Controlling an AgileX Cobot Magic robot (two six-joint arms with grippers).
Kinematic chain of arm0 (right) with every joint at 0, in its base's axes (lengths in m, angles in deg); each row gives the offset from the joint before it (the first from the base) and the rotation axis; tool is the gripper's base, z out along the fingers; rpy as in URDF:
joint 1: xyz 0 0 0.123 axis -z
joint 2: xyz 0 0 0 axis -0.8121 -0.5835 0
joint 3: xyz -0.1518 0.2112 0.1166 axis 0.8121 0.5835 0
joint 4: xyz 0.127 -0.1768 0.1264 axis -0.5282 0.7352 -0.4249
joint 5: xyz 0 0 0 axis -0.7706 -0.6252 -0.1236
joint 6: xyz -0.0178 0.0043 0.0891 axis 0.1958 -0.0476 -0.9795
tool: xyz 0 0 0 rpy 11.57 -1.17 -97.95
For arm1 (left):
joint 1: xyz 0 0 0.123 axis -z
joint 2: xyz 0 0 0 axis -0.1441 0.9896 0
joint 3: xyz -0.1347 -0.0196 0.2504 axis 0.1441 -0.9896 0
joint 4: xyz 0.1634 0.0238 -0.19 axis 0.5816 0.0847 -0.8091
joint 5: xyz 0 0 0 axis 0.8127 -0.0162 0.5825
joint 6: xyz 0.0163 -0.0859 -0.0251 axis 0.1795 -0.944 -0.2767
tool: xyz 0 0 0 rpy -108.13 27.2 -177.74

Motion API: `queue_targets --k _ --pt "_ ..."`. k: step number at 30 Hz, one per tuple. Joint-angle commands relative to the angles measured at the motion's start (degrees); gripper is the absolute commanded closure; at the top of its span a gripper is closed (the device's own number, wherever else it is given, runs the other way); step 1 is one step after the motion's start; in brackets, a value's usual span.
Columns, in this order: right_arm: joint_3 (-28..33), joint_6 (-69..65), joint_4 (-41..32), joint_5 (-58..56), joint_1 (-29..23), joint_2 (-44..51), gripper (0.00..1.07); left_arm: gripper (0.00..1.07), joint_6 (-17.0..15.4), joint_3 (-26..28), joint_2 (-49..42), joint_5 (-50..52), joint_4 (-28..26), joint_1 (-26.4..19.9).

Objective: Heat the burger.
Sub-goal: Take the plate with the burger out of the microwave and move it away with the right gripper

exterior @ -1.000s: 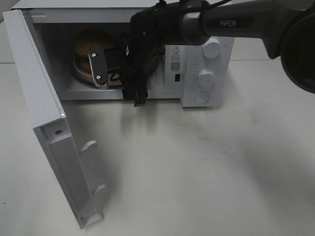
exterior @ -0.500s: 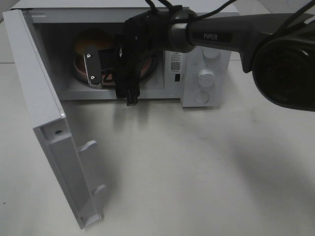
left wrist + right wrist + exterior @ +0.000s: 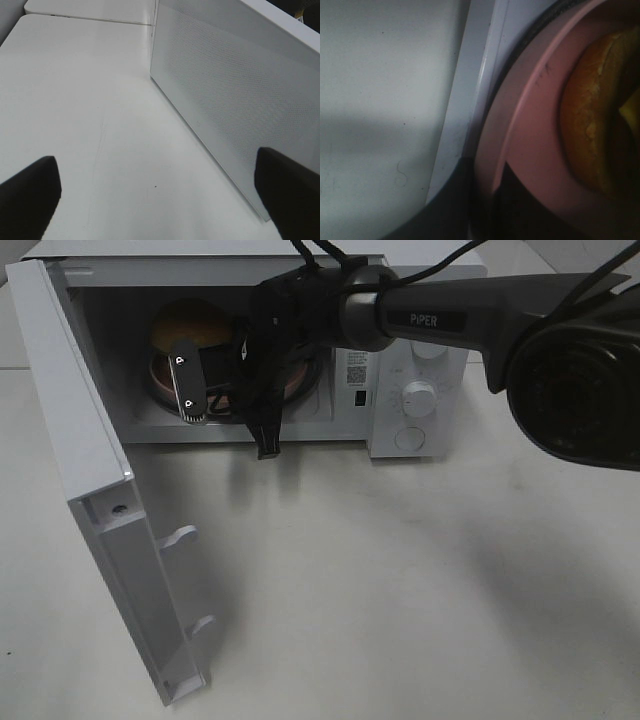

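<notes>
**Q:** Inside the microwave (image 3: 420, 360), what's changed?

**A:** Right gripper (image 3: 226, 410) has edged leftward and twisted over the last second. Its fingers straddle the pink plate (image 3: 520, 125) rim, but I can't tell if they pinch it. The burger (image 3: 190, 325) sits unmoved on that plate in the cavity, so loading looks done. The door (image 3: 90, 460) is wide open, not yet shut.

**Q:** Other arm, surroundings?

**A:** Left gripper (image 3: 160, 200) is spread wide and holds nothing, over a plain white table (image 3: 400, 570). No room is visible beyond it.

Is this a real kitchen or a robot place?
Probably a robot test bench, not a home kitchen: a white microwave stands alone on a bare white table, its door open, and a black robot arm reaches in toward the burger.
</notes>
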Motion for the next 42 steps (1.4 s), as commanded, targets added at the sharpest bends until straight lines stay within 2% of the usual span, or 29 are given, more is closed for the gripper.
queue_targets --k 1,9,14,19,22,24,25,32,42 --pt "-0.23 0.11 -0.57 -2.98 0.00 0.34 1.07 0.09 -0.40 -0.34 -1.15 0.29 -0.52 -0.23" --pt "-0.17 0.11 -0.57 -4.70 -0.11 0.86 1.07 0.09 -0.40 -0.34 -1.15 0.29 -0.52 -0.23" --pt "2.18 2.23 -0.57 -3.95 -0.11 3.21 1.07 0.09 -0.40 -0.34 -1.15 0.29 -0.52 -0.23" --pt "9.11 5.61 -0.57 -0.74 -0.11 7.51 1.07 0.09 -0.40 -0.34 -1.15 0.29 -0.52 -0.23" --pt "10.49 5.96 -0.57 0.40 -0.11 8.31 1.07 0.09 -0.40 -0.34 -1.15 0.29 -0.52 -0.23" --pt "16.10 8.48 -1.83 5.39 -0.11 11.57 1.07 0.09 -0.40 -0.34 -1.15 0.29 -0.52 -0.23" --pt "16.10 8.48 -1.83 5.39 -0.11 11.57 1.07 0.09 -0.40 -0.34 -1.15 0.29 -0.52 -0.23" --pt "25.78 15.30 -2.75 11.29 -0.11 16.79 1.07 0.09 -0.40 -0.34 -1.15 0.29 -0.52 -0.23" --pt "32.26 19.82 -3.61 13.69 0.06 21.77 1.07 0.09 -0.40 -0.34 -1.15 0.29 -0.52 -0.23"
